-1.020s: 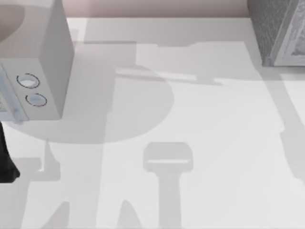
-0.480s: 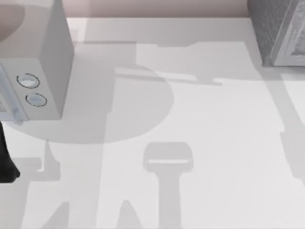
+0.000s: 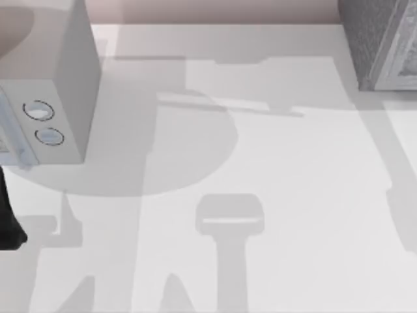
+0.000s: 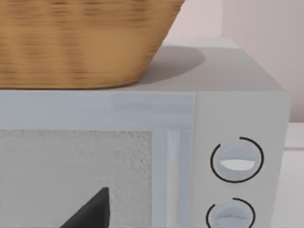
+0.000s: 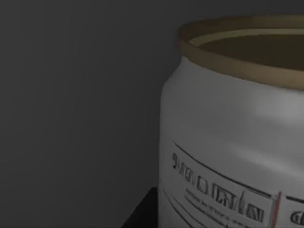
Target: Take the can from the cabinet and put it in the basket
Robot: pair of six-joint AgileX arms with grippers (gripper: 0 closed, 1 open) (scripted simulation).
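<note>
Our right wrist view sits close on the can (image 5: 232, 142), upright against a dark grey wall. Cabinet (image 3: 381, 42) is at the table's (image 3: 273, 169) back right corner. Basket (image 4: 80, 40) rests on the white box (image 4: 237, 109), back left. Finger state on both our grippers: cannot tell.

The can (image 5: 237, 142), white with a gold rim and fine print, stands upright against dim grey surroundings.
</note>
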